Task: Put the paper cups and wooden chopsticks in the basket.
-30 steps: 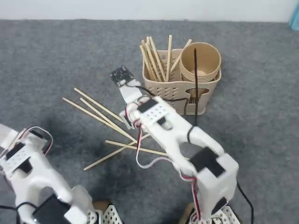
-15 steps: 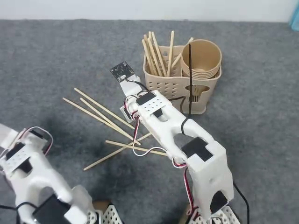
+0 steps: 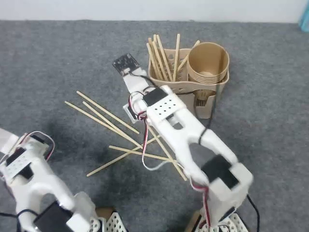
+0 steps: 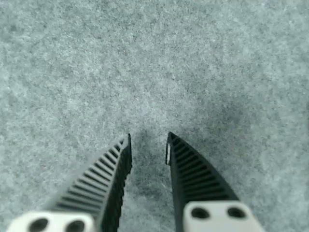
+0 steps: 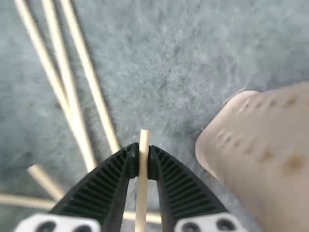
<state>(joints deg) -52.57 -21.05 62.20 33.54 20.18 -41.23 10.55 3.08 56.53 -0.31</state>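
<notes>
Grey carpet (image 3: 58,58), right pincer (image 5: 140,157) tight around one chopstick (image 5: 143,139), basket (image 5: 263,159) just beside.

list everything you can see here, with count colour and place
basket: one, beige, far side of the carpet
cups: one stack, tan, in the basket
basket chopsticks: about six, pale wood, upright in the basket beside the cups
loose chopsticks: five, pale wood, lying on the carpet
held chopstick: one, pale wood, in the right tool
carpet: one, grey, under everything
left tool: one, black, open over bare carpet
right tool: one, black, shut on the held chopstick, near the basket
</notes>
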